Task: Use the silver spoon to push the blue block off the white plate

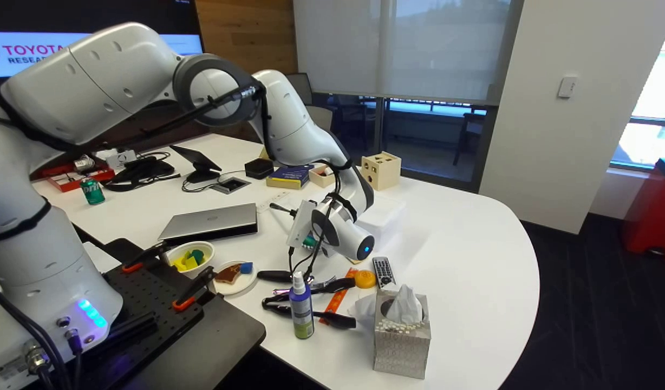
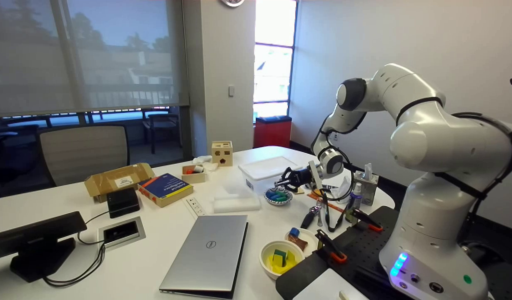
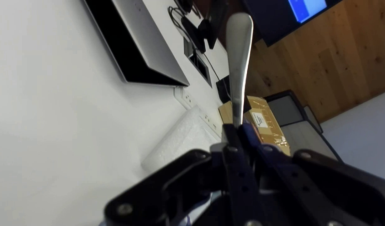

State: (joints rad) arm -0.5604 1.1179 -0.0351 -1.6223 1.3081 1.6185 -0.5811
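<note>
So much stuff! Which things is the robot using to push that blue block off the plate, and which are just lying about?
For the job: silver spoon, held in the fingers; blue block; white plate.

Just lying about: silver laptop; tissue box; spray bottle; remote control; green can; wooden shape box.

We read TOYOTA on the big screen [image 1: 51,40], with RESEA under it, and part of Sprite on the green can [image 1: 92,192]. The silver laptop [image 2: 209,254] says DELL in a ring. Words on the blue book [image 2: 163,188] are too blurry.
</note>
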